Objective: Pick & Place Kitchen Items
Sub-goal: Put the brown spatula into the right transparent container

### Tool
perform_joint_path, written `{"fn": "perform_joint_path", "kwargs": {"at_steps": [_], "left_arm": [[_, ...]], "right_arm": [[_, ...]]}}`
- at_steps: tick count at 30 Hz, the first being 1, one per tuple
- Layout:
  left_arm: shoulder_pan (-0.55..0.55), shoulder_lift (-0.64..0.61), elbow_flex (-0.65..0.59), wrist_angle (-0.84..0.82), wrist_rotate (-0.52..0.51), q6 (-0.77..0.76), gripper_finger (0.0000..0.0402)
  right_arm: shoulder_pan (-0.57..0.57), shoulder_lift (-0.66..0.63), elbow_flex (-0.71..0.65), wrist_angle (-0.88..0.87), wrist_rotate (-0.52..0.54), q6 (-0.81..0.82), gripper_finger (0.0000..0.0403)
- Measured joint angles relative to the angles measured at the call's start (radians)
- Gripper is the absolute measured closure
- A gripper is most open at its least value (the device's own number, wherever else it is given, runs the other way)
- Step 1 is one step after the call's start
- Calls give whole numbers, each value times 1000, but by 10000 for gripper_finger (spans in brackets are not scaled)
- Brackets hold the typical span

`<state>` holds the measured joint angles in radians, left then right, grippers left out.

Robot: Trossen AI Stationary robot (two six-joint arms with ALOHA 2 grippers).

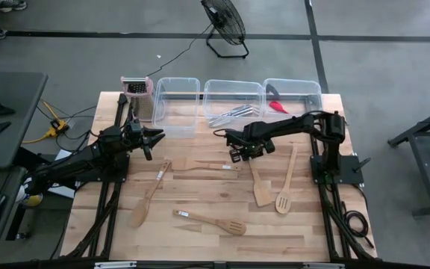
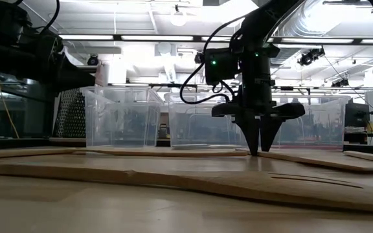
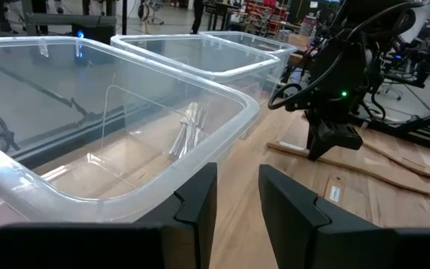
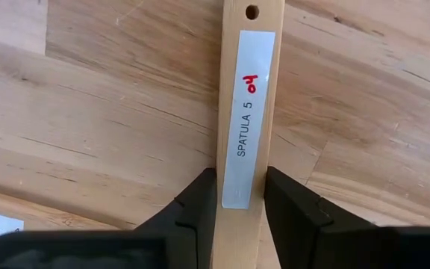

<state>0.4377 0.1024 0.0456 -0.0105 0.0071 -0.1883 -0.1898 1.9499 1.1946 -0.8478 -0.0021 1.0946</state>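
Note:
A light wooden spatula [image 1: 258, 187] lies flat on the table right of centre, its handle pointing toward the far edge. My right gripper [image 1: 239, 155] points straight down over that handle [image 4: 242, 161], which bears a white label, and is not yet shut on it. At the far left, my left gripper [image 1: 155, 137] hangs level beside the left clear tub [image 1: 176, 101], open, with nothing between its fingers [image 3: 200, 198]. More wooden utensils lie flat on the table [image 1: 151, 194] [image 1: 211, 223] [image 1: 215, 166] [image 1: 284, 183]. My right gripper is about to pinch the spatula's handle [image 4: 242, 161] between its two fingers, a little short of the end with the hole [image 4: 252, 11]. The fingers [image 4: 200, 202] come from above, pointing down, and lie across the handle, one beside each long edge. The spatula lies flat on the table.
Three clear tubs stand along the far edge. The middle one [image 1: 234, 101] holds metal utensils, the right one [image 1: 293, 93] a red spatula [image 1: 277, 107]. A box grater [image 1: 135, 90] stands at the far left corner. Bare table shows at the near edge.

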Motion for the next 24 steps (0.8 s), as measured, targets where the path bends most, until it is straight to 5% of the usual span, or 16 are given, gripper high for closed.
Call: {"fn": "perform_joint_path", "kwargs": {"at_steps": [24], "left_arm": [[0, 0, 0, 0, 0, 0, 300]], "right_arm": [[6, 0, -1, 4, -7, -7, 314]]}}
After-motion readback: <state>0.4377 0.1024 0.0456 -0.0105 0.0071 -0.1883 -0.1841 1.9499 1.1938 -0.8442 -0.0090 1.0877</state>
